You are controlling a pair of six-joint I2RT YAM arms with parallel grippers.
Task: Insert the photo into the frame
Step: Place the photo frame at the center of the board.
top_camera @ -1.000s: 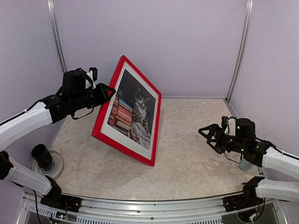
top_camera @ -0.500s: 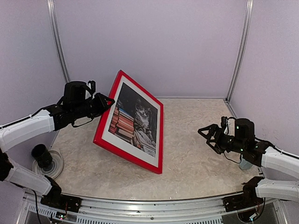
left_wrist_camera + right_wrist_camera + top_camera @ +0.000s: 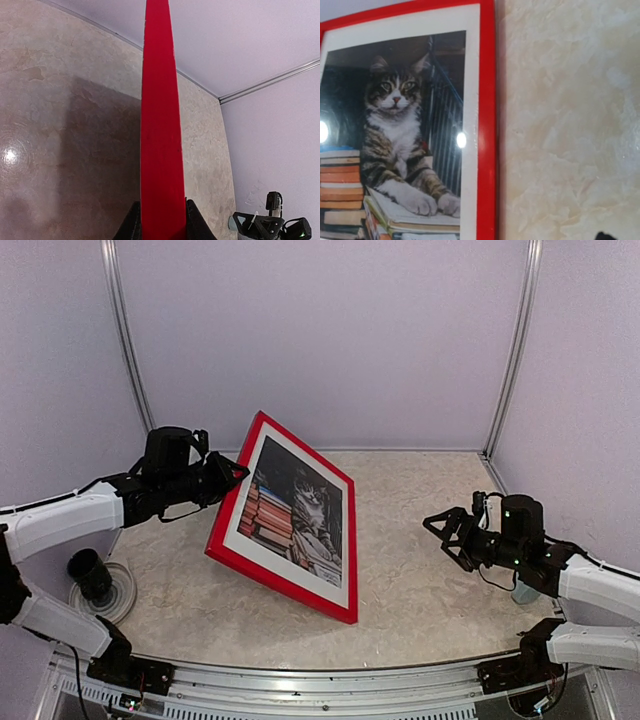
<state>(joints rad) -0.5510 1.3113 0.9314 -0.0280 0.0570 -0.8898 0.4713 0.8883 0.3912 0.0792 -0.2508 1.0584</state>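
We see the frame standing tilted on the left half of the table, its red face turned toward the right and toward us, its top corner leaning back to the rear wall. Its lower edge is down at the table; we cannot tell whether it touches. The left claw pinches the frame at the upper part of its left edge. In the left wrist view the red edge runs straight up between the two dark fingers, which press on it from either side. The photo sits inside the frame with a white mat around it. The cat and the stacked books show through the front, and glare spots lie on the surface. From the right wrist we look at the photo nearly face on, with the mat and the red rim to its right and bare table beyond. The right claw hangs over the right side of the table, well apart from the frame, with its fingers spread wide and nothing between them. At the table's left edge a black cylinder stands on a white disc, near the left arm.
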